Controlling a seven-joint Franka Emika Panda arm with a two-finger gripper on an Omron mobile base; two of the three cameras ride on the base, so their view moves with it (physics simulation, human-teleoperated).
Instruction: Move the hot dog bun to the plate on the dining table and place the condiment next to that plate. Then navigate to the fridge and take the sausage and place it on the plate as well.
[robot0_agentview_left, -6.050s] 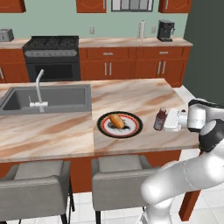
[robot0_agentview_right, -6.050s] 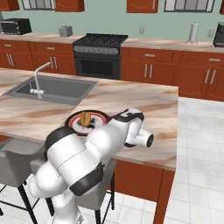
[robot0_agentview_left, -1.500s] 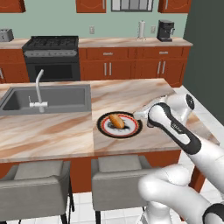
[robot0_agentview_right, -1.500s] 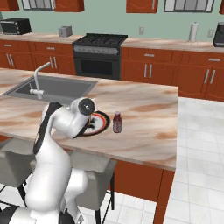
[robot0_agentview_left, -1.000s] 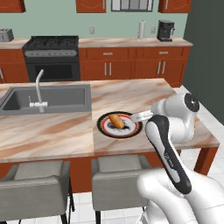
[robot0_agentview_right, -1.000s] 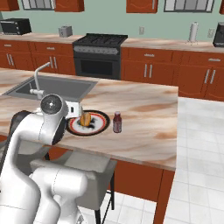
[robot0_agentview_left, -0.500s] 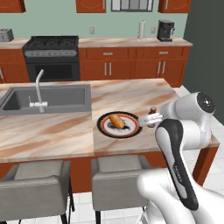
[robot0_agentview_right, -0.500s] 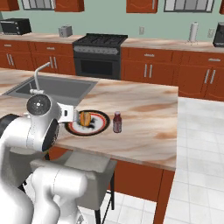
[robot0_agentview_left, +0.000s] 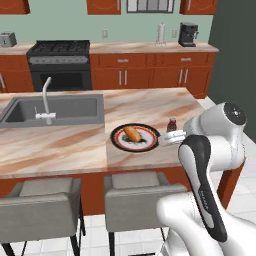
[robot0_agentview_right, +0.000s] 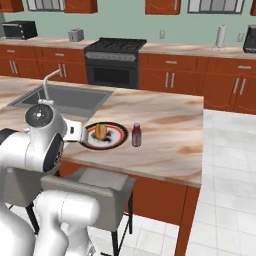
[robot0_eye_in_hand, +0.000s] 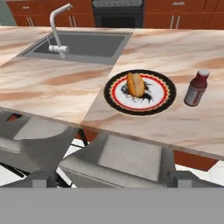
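Note:
The hot dog bun (robot0_agentview_left: 131, 133) (robot0_eye_in_hand: 135, 84) (robot0_agentview_right: 101, 131) lies on the plate (robot0_agentview_left: 149, 143) (robot0_eye_in_hand: 164, 97) (robot0_agentview_right: 118, 137), a round one with a black-and-red rim, near the front edge of the dining table (robot0_agentview_left: 60, 145) (robot0_eye_in_hand: 52, 83) (robot0_agentview_right: 165, 125). The condiment (robot0_agentview_left: 172, 124) (robot0_eye_in_hand: 195, 88) (robot0_agentview_right: 136, 135), a dark red bottle, stands upright just right of the plate. My gripper (robot0_agentview_left: 167, 141) (robot0_eye_in_hand: 112, 180) hovers at the table's near edge over the stools, open and empty, facing the plate. The fridge (robot0_agentview_left: 234, 55) is out of view. The sausage is out of view.
Two grey stools (robot0_agentview_left: 137, 192) (robot0_agentview_left: 42, 200) stand against the table's near side. A grey sink (robot0_agentview_left: 55, 107) with a white tap (robot0_agentview_left: 46, 97) is set in the table at left. A stove (robot0_agentview_left: 60, 62) and red-brown cabinets line the back wall. Tiled floor (robot0_agentview_right: 225, 165) lies right of the table.
The arm has folded back toward the base and the hand has drawn away from the plate to the table's near edge. Bun and plate have stayed put; the bottle has moved a little closer to the plate.

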